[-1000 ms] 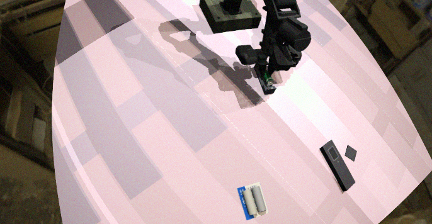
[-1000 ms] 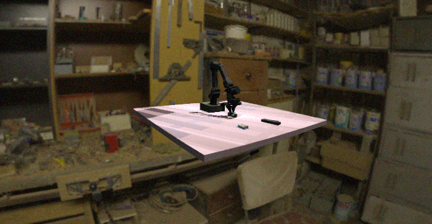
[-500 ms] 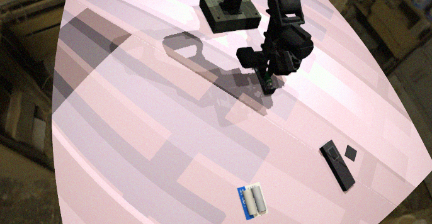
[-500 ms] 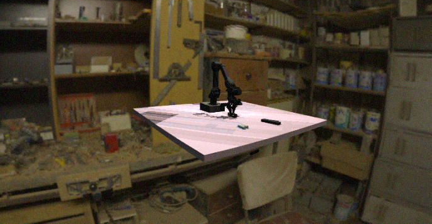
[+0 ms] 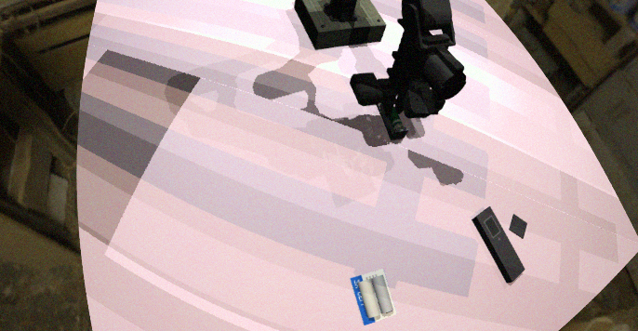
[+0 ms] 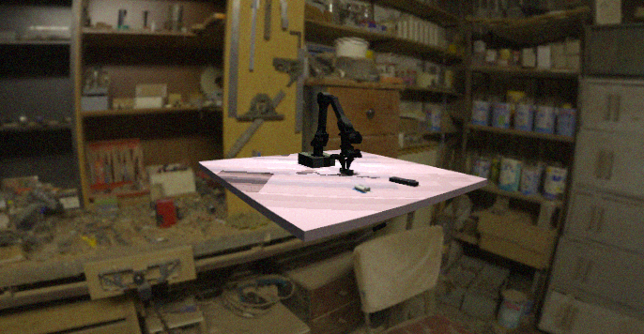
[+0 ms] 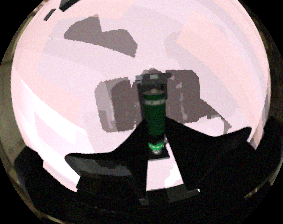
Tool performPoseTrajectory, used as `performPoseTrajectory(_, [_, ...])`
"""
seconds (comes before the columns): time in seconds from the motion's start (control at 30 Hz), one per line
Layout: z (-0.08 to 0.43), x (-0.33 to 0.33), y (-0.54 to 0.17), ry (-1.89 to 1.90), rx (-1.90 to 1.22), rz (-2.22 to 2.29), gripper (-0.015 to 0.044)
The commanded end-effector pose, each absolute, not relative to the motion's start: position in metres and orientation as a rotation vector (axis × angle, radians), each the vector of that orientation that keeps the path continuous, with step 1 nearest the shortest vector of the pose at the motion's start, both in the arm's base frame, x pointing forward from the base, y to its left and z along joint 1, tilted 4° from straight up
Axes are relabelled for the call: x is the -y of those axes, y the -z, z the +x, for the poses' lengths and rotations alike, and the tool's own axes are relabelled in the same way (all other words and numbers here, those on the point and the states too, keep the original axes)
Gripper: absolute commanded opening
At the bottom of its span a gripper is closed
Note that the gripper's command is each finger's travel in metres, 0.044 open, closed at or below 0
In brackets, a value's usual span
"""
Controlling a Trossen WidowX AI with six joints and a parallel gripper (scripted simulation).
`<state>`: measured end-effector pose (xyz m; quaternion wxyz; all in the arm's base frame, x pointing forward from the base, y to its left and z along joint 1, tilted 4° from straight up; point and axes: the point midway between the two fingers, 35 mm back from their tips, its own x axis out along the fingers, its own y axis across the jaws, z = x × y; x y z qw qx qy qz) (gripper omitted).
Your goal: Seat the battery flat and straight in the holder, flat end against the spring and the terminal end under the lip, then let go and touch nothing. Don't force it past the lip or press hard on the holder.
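A green battery [image 5: 396, 121] [image 7: 155, 112] lies lengthwise over or in the narrow black holder [image 5: 399, 136] [image 6: 346, 173] [image 7: 143, 102]. Its paler banded end is toward the holder's far end wall in the wrist view. The other end is dark with a bright green glint near the holder's near end. My gripper [image 5: 393, 104] [image 7: 154, 121] is shut on the battery, with black fingers on both sides of its rear part. Whether the battery lies fully flat is not clear. The spring and the contact under the lip cannot be made out.
A black oblong device [image 5: 498, 246] [image 6: 404, 181] lies at the right, beside a small dark square [image 5: 518, 226]. A blue and white card with two pale cylinders [image 5: 383, 295] [image 6: 361, 188] lies toward the front. The arm's base block [image 5: 325, 36] [image 6: 312, 160] stands behind.
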<state>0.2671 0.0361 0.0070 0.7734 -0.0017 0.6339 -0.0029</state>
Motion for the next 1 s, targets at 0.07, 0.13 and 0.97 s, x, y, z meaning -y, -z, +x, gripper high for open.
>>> performPoseTrajectory(0.07, [0.2650,-0.0359,-0.0042,0.002,-1.427,-0.008,0.0061])
performPoseTrajectory(0.13, [0.2654,-0.0359,-0.0040,0.002,-1.439,-0.008,0.0061])
performPoseTrajectory(0.97, [0.2726,-0.0358,-0.0041,0.008,-1.515,-0.007,0.0061])
